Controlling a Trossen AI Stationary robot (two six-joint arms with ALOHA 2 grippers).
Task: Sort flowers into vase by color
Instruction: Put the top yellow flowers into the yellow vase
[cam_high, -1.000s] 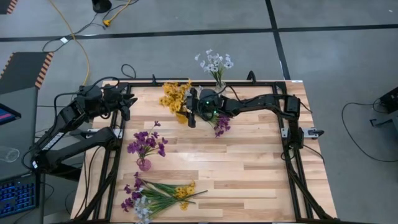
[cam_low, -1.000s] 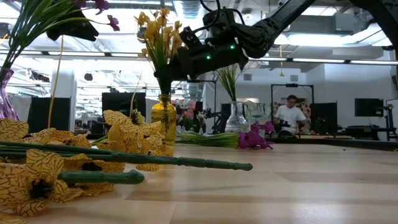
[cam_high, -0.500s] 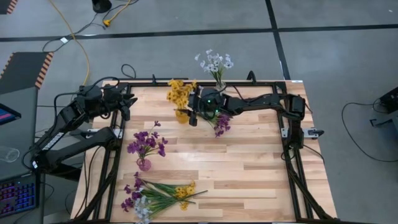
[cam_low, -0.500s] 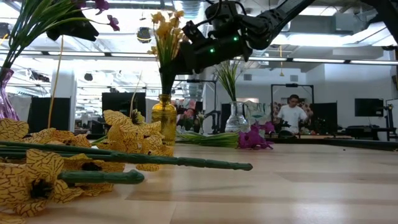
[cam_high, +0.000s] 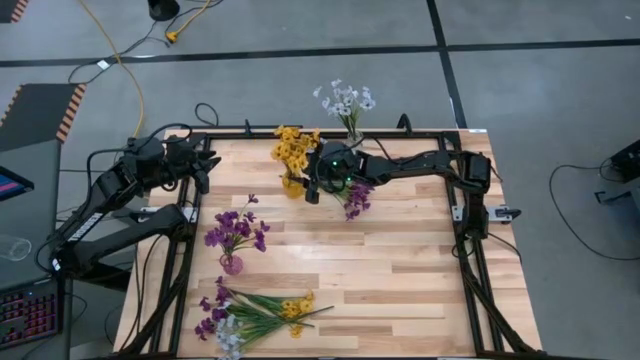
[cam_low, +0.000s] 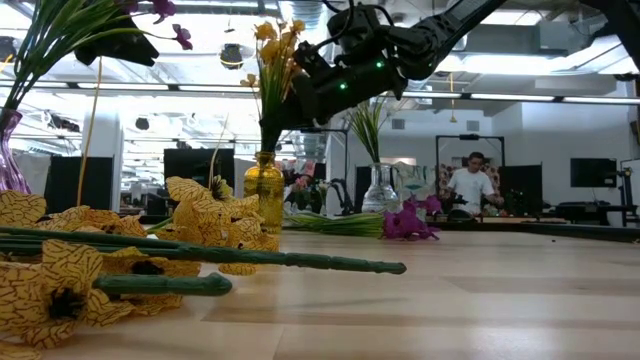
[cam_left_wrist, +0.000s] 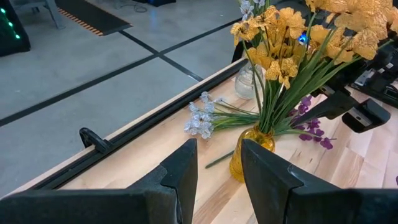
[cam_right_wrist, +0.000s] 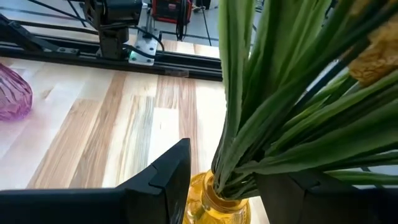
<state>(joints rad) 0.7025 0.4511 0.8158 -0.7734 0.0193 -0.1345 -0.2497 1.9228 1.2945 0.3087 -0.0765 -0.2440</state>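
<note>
A bunch of yellow flowers (cam_high: 293, 148) stands with its green stems in an amber vase (cam_high: 291, 187) at the table's far middle. My right gripper (cam_high: 310, 184) reaches in from the right, part open around those stems just above the vase mouth (cam_right_wrist: 219, 198). White flowers (cam_high: 345, 99) stand in a clear vase behind it, and purple flowers (cam_high: 236, 229) in a pink vase (cam_high: 231, 264) at centre left. My left gripper (cam_high: 205, 166) waits open above the far left corner, holding nothing. My right gripper has the yellow bunch's green stems (cam_right_wrist: 249, 143) between its two fingers, a little above the vase mouth. The fingers (cam_right_wrist: 166, 175) come nearly level from the table's right, across the stems. The bunch stands upright with its stem ends inside the amber vase (cam_low: 263, 185).
A loose purple spray (cam_high: 355, 200) lies on the wood just right of the amber vase. A pale-blue spray (cam_left_wrist: 201, 120) lies near the far rail. Several loose purple, yellow and white stems (cam_high: 255, 314) are heaped at the near left. Bare wood lies at centre and right.
My right gripper has moved a little to the table's right and tipped, keeping the stems between its fingers. The yellow bunch has swung from leaning toward the table's left to standing nearly upright; its blossoms moved right while the stem ends stayed in the amber vase.
</note>
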